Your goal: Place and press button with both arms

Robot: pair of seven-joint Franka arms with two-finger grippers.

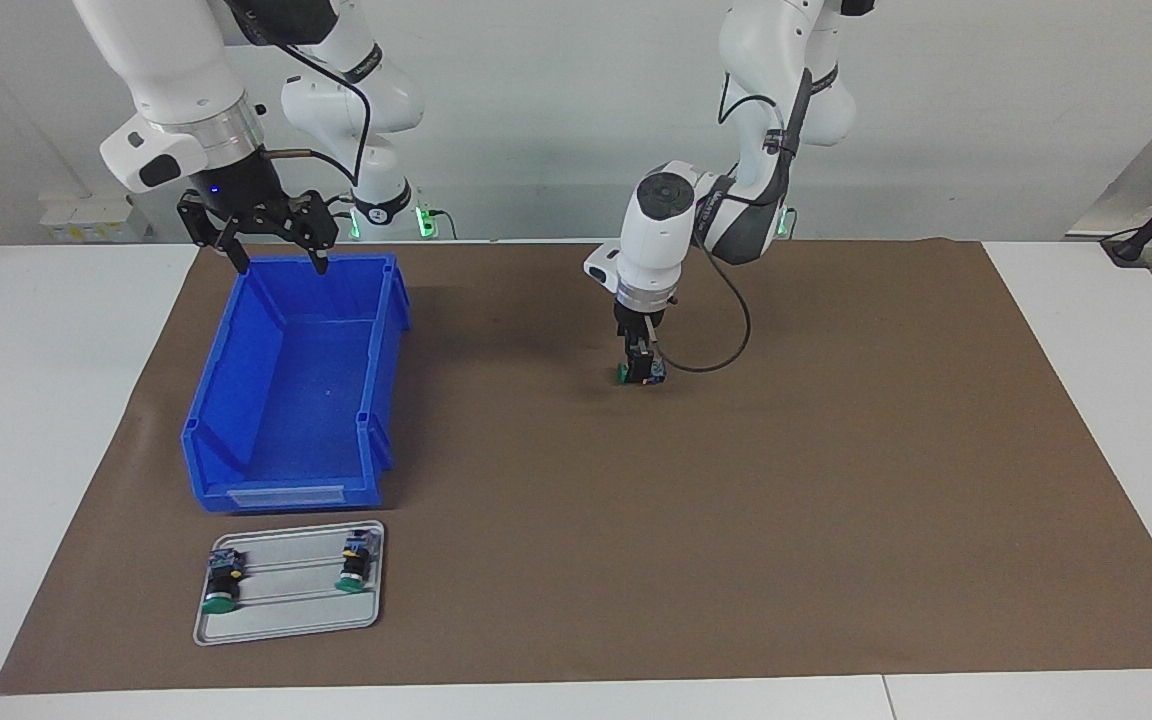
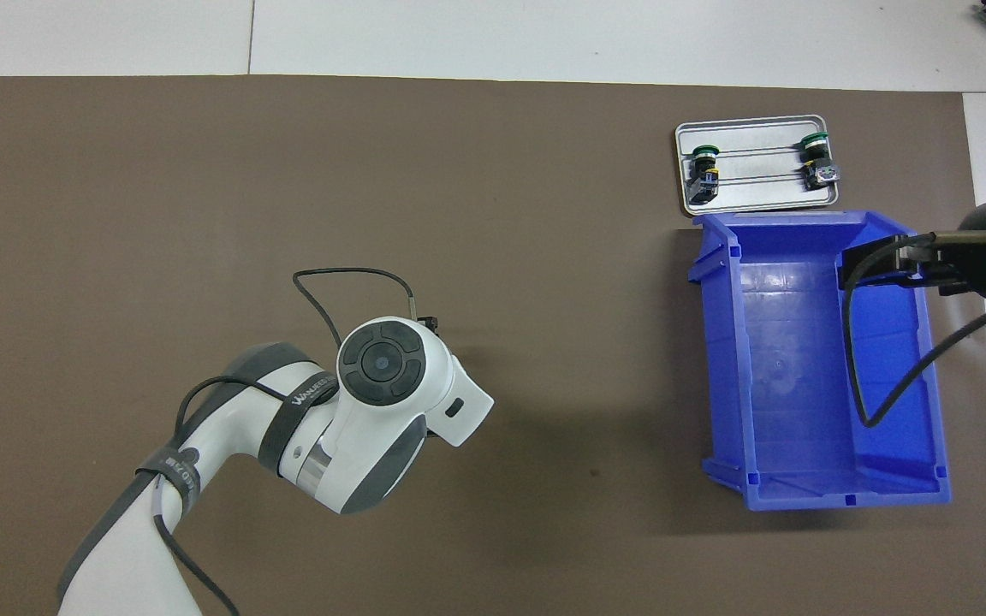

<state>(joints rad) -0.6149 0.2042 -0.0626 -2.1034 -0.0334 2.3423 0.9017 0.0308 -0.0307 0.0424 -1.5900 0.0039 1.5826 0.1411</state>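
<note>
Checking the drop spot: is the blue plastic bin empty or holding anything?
Empty: the blue plastic bin shows only its bare floor in both views.

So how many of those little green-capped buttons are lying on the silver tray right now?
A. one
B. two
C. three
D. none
B: two buttons lie on the silver tray, one at each end, while a third button sits on the brown mat under the left gripper.

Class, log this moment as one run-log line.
left gripper: at button on mat | right gripper: open over bin | tray: two buttons
</note>
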